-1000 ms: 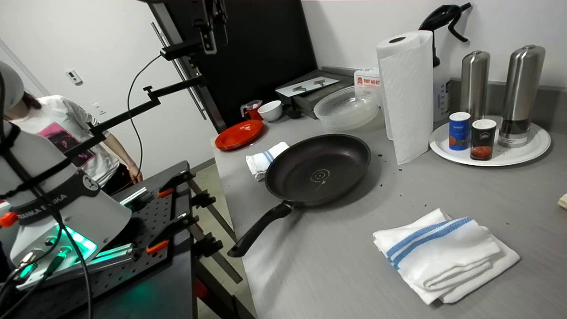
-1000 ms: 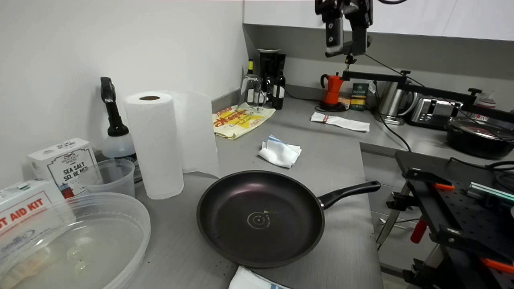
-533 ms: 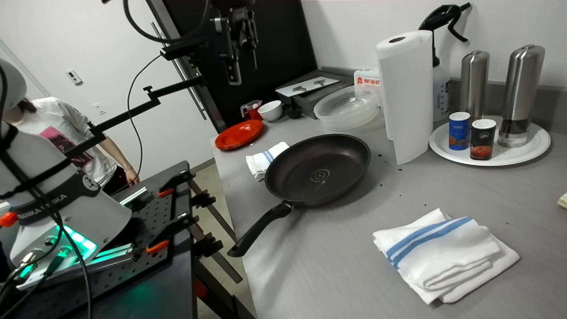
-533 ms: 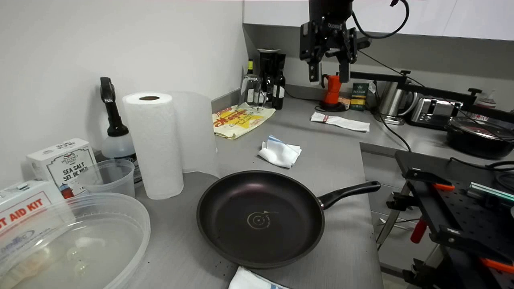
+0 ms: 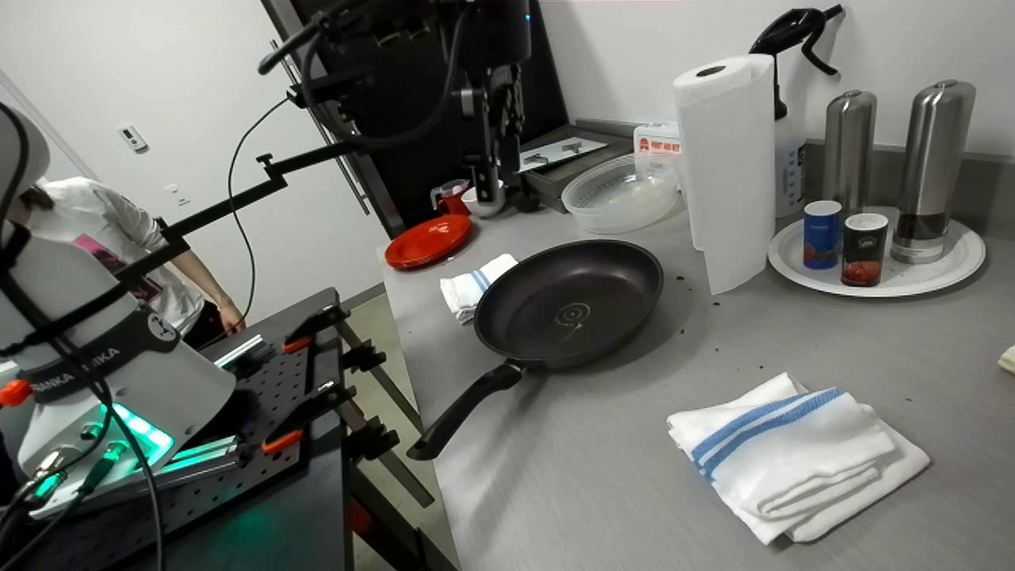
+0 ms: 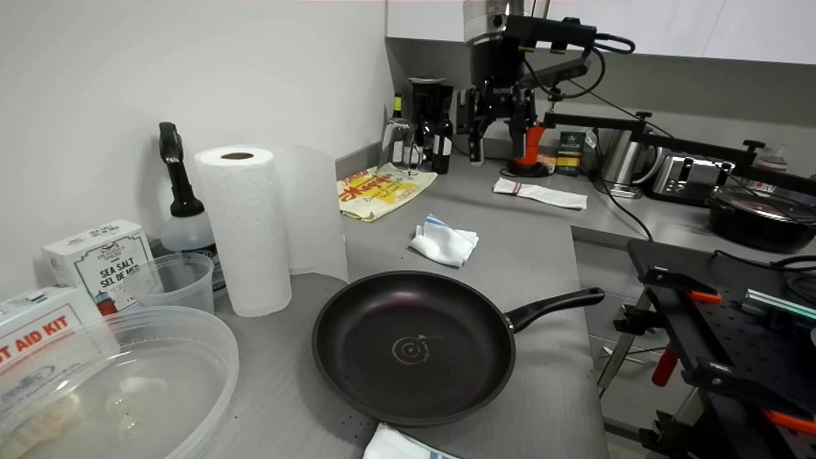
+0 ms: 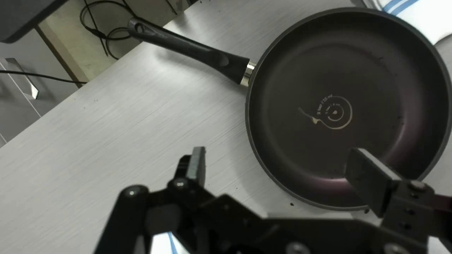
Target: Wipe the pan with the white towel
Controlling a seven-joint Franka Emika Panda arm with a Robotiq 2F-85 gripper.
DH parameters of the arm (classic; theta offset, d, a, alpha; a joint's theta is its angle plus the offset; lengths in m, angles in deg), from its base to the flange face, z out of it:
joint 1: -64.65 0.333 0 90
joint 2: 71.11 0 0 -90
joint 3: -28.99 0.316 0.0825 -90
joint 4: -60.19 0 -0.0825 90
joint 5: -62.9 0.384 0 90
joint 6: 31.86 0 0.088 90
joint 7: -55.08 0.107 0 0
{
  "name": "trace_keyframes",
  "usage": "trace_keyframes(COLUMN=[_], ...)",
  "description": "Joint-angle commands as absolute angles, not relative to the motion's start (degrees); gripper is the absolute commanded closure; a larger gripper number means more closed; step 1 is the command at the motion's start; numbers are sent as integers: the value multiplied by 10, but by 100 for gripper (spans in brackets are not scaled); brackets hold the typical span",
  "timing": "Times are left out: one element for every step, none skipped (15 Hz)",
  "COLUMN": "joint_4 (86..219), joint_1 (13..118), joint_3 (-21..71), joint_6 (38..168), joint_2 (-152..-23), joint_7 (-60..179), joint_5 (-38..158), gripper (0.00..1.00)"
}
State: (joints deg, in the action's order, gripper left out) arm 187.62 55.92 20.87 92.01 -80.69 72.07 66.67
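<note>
Hanging empty and spread wide, the gripper (image 6: 498, 150) could clip the pan (image 6: 414, 366) on the counter (image 5: 563, 476) if lowered straight down, or, pinching too shallowly, pull loose only the top fold of the white towel (image 5: 797, 456) lying there, apart from the pan.

From the wrist, we get a sliver of the white towel (image 7: 161, 243)
The gripper (image 7: 277, 150) covers much of it, and we cannot identify the dark specks (image 7: 292, 204); in an exterior view another striped cloth (image 6: 398, 446) runs off the bottom.
</note>
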Motion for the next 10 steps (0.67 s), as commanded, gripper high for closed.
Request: trace_keyframes(joint_4=[1834,1826,1816,1807,1797,1786,1776,1766,1757,1749], joint_1=[550,548,544,541,538,536,533,531,530,529], joint_3=[190,185,180,175,171,166,163,160,158,156], joint_6=[958,965,968,970,968,966,964,963,964,970], joint_2=[-874,-888,-902,-915,-928,-939,-950,-960,-970,-978], joint_7=[704,704,704,704,704,706,707,708,709,710], joint_5=[658,660,659,660,660,660,660,661,661,660], gripper=[0,0,0,0,0,0,0,0,0,0])
